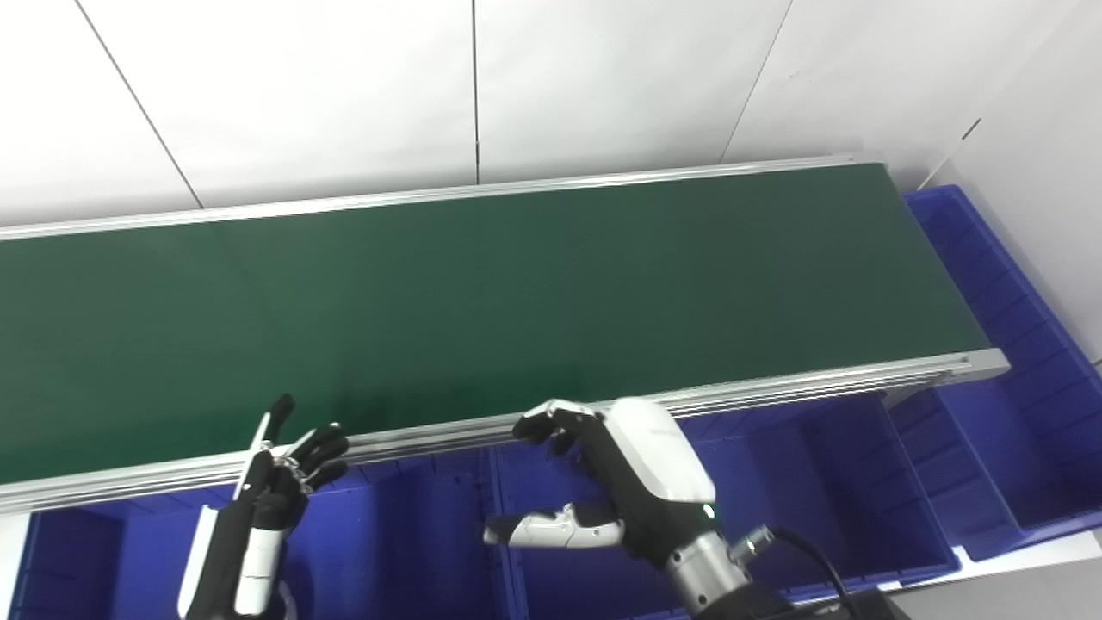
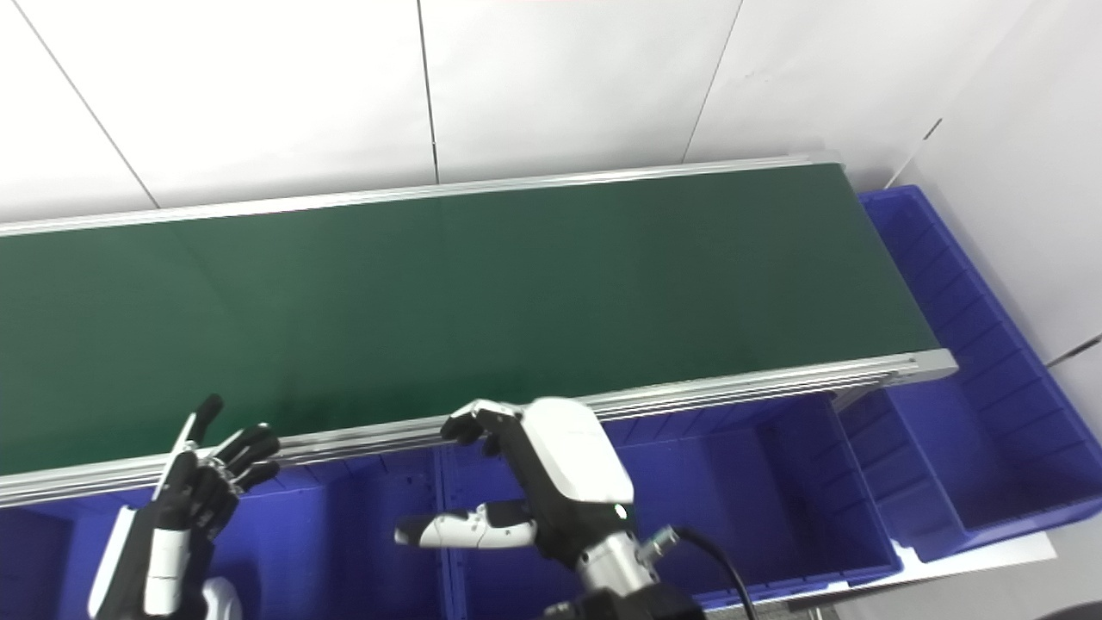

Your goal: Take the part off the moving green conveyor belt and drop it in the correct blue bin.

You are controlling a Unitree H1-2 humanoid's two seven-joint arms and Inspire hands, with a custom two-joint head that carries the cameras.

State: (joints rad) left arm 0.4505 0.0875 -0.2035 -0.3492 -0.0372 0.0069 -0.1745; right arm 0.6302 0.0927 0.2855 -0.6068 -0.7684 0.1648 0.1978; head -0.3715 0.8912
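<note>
- 1 green conveyor belt (image 1: 482,310) runs across the whole shot, tilted a bit so its right end sits higher in the picture. It has 2 silver rails, 1 along the far edge and 1 along the near edge (image 1: 775,392).
- The part isn't anywhere I can see. The belt surface shows plain green from end to end, so I can't tell where the part is.
- Blue bins: I count 2 along the near side of the belt, though the leftmost one (image 1: 65,551) is cut off by the frame. There's 1 behind the left hand (image 1: 405,542) and 1 behind the right hand (image 1: 551,482).
- 1 more long blue bin (image 1: 1016,344) wraps around the right end of the belt, with a divider wall in it. So 3 bins that I can make out.
- 2 hands in view. The left hand (image 1: 288,465) is bottom left, fingers (image 1: 325,443) spread and pointing up at the near rail, holding nothing.
- The right hand (image 1: 637,482) hovers over the bins near the middle, its fingers (image 2: 469,424) curled forward at the near rail and its thumb (image 1: 551,527) sticking out to the left. Also holding nothing, fingers apart.
- Behind it all is a white panelled wall (image 1: 344,86), and a strip of white table (image 1: 1033,551) peeks out under the bins at bottom right.
</note>
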